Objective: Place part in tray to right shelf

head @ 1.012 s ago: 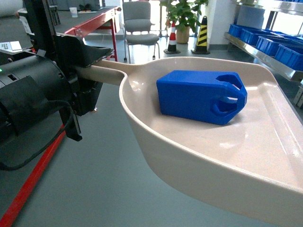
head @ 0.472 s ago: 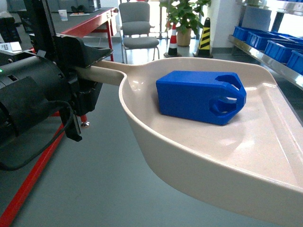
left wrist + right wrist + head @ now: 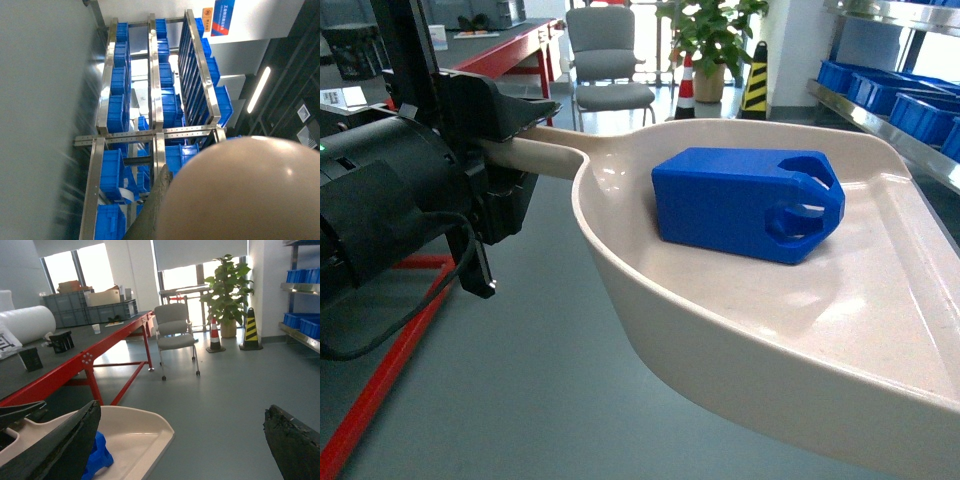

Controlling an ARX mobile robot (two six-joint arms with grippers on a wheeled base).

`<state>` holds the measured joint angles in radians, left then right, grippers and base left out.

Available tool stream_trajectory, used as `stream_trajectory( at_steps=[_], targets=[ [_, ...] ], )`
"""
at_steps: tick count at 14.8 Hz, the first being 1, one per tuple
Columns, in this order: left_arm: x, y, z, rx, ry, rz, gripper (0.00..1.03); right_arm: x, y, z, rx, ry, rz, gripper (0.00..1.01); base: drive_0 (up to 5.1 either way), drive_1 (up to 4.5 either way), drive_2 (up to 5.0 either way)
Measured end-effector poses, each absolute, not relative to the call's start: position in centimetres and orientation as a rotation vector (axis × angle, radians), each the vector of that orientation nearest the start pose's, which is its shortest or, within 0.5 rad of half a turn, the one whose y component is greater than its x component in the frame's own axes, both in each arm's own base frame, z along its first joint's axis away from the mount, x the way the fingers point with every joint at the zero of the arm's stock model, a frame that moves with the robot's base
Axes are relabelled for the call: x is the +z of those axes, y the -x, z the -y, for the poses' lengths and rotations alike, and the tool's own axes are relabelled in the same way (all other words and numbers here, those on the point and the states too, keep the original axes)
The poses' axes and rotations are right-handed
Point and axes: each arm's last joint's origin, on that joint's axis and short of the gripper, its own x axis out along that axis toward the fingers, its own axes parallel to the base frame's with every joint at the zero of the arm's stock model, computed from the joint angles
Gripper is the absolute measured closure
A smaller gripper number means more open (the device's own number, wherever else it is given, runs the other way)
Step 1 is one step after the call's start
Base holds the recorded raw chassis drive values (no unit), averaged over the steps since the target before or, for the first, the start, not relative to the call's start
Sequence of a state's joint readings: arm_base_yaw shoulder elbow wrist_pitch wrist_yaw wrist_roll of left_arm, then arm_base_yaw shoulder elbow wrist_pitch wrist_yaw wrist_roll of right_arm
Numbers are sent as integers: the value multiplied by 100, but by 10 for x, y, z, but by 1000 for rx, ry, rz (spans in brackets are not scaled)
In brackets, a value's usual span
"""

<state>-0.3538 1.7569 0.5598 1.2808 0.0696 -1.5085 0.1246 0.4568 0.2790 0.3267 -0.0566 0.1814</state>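
left gripper [image 3: 510, 135] clamped on the tray [image 3: 740, 330] handle, pan kept level so the part [image 3: 748, 205] rests flat mid-pan. right gripper [image 3: 185, 440] empty, fingers spread wide. steel shelf [image 3: 890, 115] with blue crates [image 3: 880, 88] well apart, far right; carrying stage by my reckoning.

— What is lying in the tray [image 3: 650, 300]?

— The part [image 3: 745, 205], a bright blue block with bevelled corners. It is resting on its side on the cream floor of the tray, near the handle end, and its notched, holed end is pointing toward the open lip.

— And the shelf [image 3: 155, 115]?

— It is showing in the left wrist view, a steel rack that is holding blue crates.
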Motion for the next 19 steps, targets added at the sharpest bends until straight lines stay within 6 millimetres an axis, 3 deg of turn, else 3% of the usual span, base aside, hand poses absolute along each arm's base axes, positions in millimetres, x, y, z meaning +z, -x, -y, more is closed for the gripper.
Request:
stream_trajectory(
  at_steps=[19],
  targets=[
    [165, -291, 109, -402, 1497, -253, 91, 250, -129, -18, 193, -185, 131, 3, -4, 423, -431]
  ],
)
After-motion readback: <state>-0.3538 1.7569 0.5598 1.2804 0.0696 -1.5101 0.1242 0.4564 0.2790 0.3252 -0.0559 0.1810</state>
